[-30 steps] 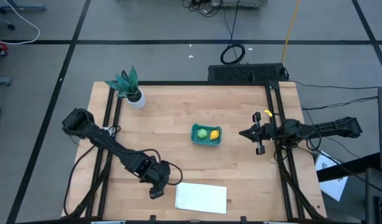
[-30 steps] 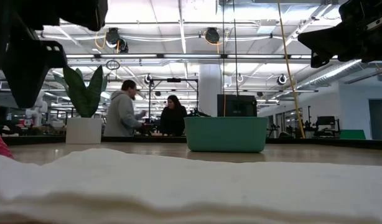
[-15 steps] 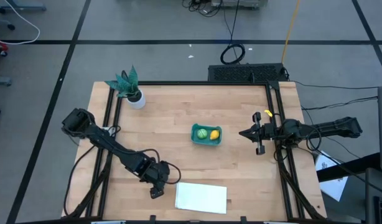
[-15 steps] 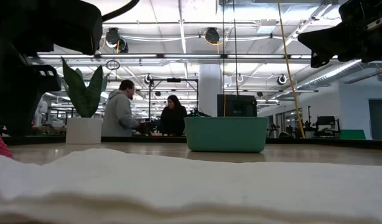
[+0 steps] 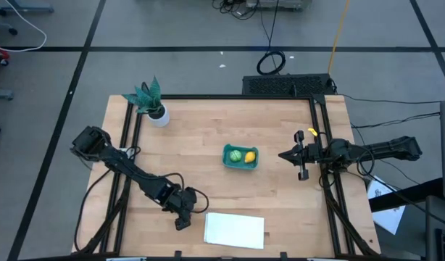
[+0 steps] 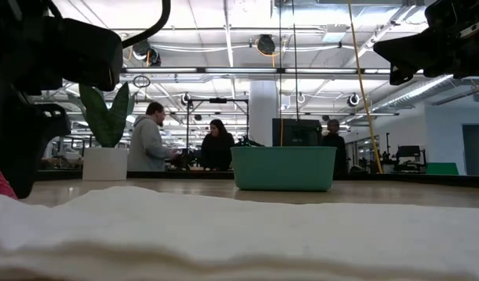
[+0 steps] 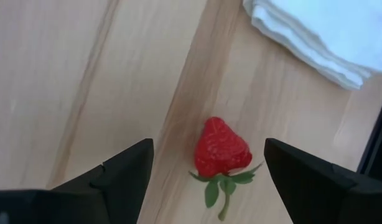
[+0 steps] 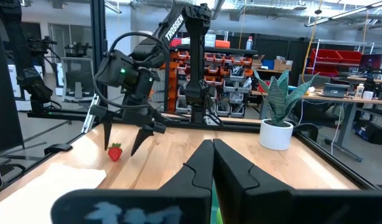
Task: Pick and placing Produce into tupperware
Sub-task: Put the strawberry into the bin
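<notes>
Left end effector (image 7: 206, 171) hangs wide open straddling the strawberry (image 7: 222, 149) on the desk (image 5: 208, 145) — right end effector (image 8: 212, 163) closed, idle at the desk's right edge.

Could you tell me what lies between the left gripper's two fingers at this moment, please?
The strawberry lies on the bare wood between the open fingers of the left gripper, untouched by either; the left wrist view shows this. The white cloth lies just beyond.

The table (image 5: 208, 145) is pale blond wood with straight grain, framed in black. On it, the tupperware (image 5: 240, 156) is teal, holding a light-green fruit (image 5: 236, 155) and a yellow fruit (image 5: 250, 156). The strawberry (image 7: 221, 148) is red with green leaves. Near it lies a white cloth (image 5: 235, 230). The plant (image 5: 147, 95) is teal-green in a white pot (image 5: 159, 115).
</notes>
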Action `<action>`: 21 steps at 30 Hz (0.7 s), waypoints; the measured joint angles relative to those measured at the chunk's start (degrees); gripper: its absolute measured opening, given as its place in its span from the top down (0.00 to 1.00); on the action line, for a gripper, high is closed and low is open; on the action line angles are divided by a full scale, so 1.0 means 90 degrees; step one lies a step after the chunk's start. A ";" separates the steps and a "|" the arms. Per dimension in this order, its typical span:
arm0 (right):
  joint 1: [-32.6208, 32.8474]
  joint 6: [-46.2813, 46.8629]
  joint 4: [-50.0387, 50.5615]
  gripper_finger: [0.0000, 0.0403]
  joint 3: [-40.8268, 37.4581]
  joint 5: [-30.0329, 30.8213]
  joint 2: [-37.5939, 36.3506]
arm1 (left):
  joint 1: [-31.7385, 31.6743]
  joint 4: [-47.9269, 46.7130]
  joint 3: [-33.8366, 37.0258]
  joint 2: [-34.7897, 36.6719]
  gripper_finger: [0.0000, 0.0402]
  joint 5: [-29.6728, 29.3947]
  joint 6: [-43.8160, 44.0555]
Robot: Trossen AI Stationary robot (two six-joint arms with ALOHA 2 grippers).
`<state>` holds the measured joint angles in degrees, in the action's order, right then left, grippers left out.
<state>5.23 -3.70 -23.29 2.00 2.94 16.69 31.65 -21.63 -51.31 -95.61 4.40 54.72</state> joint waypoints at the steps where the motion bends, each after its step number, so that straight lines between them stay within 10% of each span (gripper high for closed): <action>1: 0.0000 0.0000 0.0000 1.00 -0.0002 0.0002 -0.0002 | 0.0014 0.0093 0.0043 0.0000 0.22 -0.0006 0.0007; 21: 0.0000 0.0000 0.0002 1.00 -0.0002 0.0002 -0.0002 | 0.0171 0.0310 0.0238 -0.0036 0.22 -0.0262 -0.0255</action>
<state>5.23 -3.70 -23.27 1.98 2.96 16.67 33.19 -18.84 -49.17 -95.94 2.04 52.43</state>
